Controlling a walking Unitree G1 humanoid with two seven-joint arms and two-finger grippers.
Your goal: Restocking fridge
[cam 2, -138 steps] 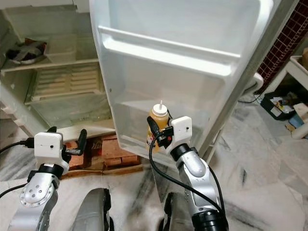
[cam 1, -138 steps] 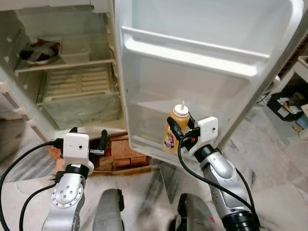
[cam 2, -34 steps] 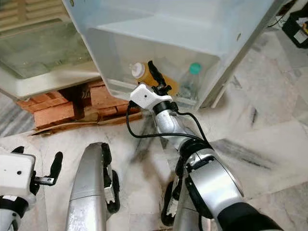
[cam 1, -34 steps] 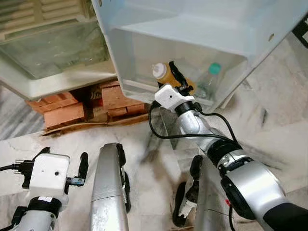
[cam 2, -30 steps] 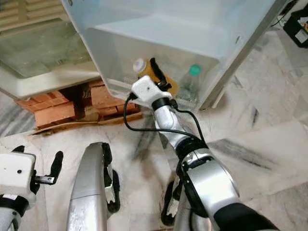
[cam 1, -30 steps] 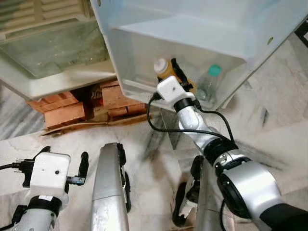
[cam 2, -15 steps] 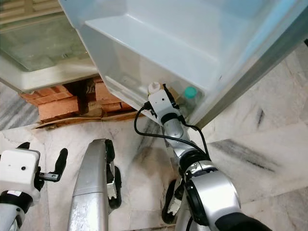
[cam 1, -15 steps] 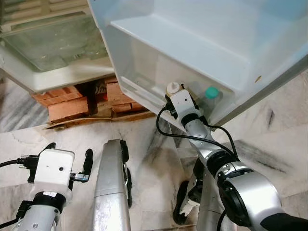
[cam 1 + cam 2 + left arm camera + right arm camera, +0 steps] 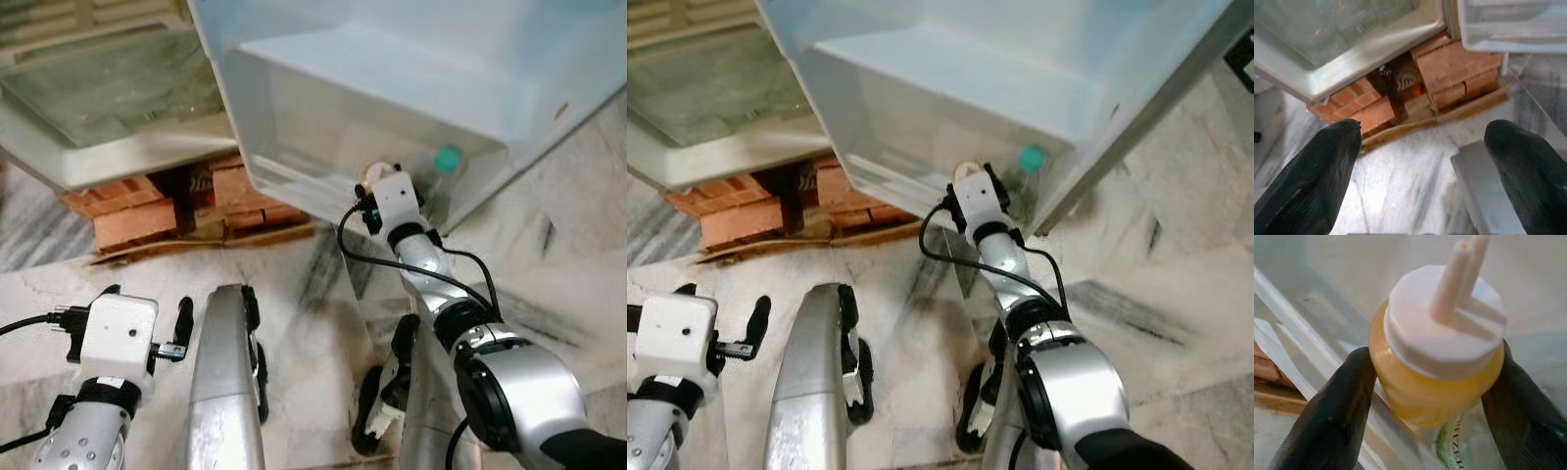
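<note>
The right gripper (image 9: pixel 1435 382) clasps the amber squeeze bottle with white nozzle cap (image 9: pixel 1442 357) inside the white fridge-door bottom shelf (image 9: pixel 294 181), beside a green-capped clear bottle (image 9: pixel 447 162). It seems seated; next, release and withdraw.

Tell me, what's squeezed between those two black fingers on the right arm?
A yellow sauce bottle with a white nozzle cap: the right gripper is shut on it, over the fridge door's bottom shelf. The right wrist view shows it best.
</note>
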